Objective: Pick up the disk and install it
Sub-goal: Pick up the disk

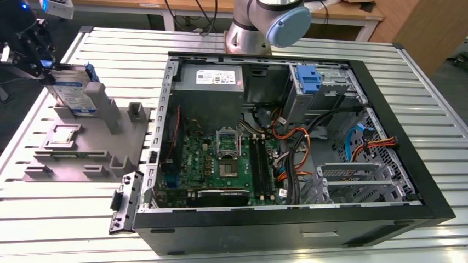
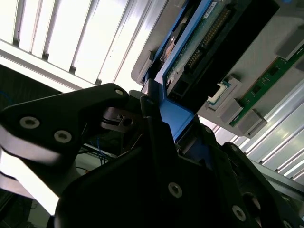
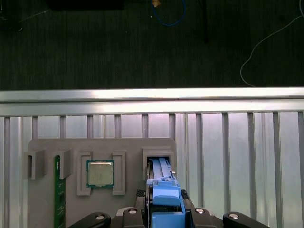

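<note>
Disk point(image 1: 72, 90) stands upright in its grey holder point(image 1: 87, 148); your gripper point(image 3: 166, 211) seems clamped on its blue rail point(image 2: 178, 118) (lift straight, don't twist).

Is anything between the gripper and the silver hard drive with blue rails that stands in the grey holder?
Nothing visible does. The gripper is right at the silver, blue-railed disk, with its fingers closed on the disk's top edge. The disk stands upright in the grey plastic holder.

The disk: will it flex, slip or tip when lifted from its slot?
Probably rigid: the disk looks like a silver metal slab. Its smooth blue rails may slip. Standing on edge in the grey holder, it could tip once free.
</note>
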